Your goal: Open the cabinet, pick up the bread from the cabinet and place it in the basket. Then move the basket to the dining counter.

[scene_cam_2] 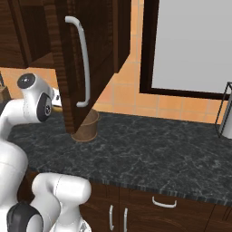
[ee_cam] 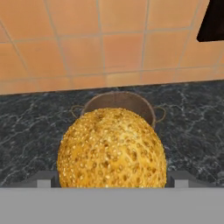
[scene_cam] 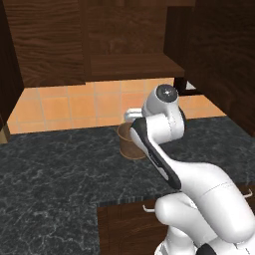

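Note:
In the hand view the golden-yellow bread (ee_cam: 111, 148) sits between my two finger tips, and my gripper (ee_cam: 109, 180) is shut on it. It hangs above the black counter, just in front of the round brown basket (ee_cam: 120, 103), which stands against the tiled wall. From the left base view the basket (scene_cam: 128, 143) is partly behind my arm, with the gripper (scene_cam: 132, 115) above its rim. The cabinet (scene_cam: 134, 64) above stands open, and its door (scene_cam_2: 93, 54) with the silver handle (scene_cam_2: 84, 63) swings out over the basket (scene_cam_2: 87, 125). The dining counter is out of view.
The black speckled counter (scene_cam_2: 149, 154) stretches to the right. A wire-framed metal object (scene_cam_2: 225, 113) stands at its far right end. Low drawer fronts with small handles (scene_cam_2: 164, 202) run below. The open door hangs low, close to my hand.

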Robot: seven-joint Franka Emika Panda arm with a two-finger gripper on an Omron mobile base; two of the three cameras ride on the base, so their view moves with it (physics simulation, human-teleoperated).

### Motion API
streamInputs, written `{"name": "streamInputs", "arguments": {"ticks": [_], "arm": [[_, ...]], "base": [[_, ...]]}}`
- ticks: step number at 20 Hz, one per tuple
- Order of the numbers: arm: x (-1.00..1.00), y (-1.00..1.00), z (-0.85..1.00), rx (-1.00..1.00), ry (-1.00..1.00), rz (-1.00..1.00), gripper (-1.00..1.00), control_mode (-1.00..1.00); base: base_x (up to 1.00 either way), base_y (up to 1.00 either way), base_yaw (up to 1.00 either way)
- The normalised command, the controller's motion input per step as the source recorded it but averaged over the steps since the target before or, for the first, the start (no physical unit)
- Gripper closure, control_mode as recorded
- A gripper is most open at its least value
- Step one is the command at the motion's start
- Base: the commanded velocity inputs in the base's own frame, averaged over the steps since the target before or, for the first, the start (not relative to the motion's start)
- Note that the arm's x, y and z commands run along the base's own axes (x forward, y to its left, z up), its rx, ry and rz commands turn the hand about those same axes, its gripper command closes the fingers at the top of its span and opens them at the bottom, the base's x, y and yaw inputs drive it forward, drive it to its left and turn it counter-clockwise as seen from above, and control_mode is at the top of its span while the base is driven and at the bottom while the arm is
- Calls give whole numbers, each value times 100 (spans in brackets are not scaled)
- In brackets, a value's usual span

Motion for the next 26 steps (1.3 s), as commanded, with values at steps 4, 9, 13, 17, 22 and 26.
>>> {"name": "streamInputs", "arguments": {"ticks": [4,9,13,17,22,26], "arm": [[22,0,-39,0,12,0,100,-100],[30,0,-32,0,11,0,100,-100],[28,0,-38,0,2,0,100,-100],[30,-2,-24,0,0,0,100,-100],[29,-7,-21,0,3,0,100,-100],[27,0,-37,0,9,0,100,-100]], "base": [[0,0,0],[0,0,0],[0,0,0],[0,0,0],[0,0,0],[0,0,0]]}}
